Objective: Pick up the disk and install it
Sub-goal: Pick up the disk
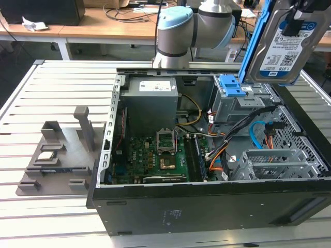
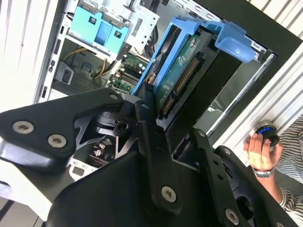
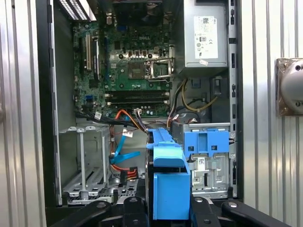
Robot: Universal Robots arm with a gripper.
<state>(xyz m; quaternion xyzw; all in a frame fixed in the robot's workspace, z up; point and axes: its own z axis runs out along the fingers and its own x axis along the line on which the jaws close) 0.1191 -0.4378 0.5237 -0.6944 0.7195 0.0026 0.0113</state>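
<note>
Your gripper: jaws clamped on disk. Disk on edge, long axis near-vertical, hanging over open computer case. Empty drive cage lies below, well apart.

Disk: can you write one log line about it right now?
disk: held in air | tool: shut on disk | place: above open computer case | installed: not yet

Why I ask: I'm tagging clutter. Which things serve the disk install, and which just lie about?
Job: the disk, held over the open computer case; the gripper, clamped on it.
Lying about: grey fixture on the table, at the exterior view's left; a person's hand near the case.
</note>
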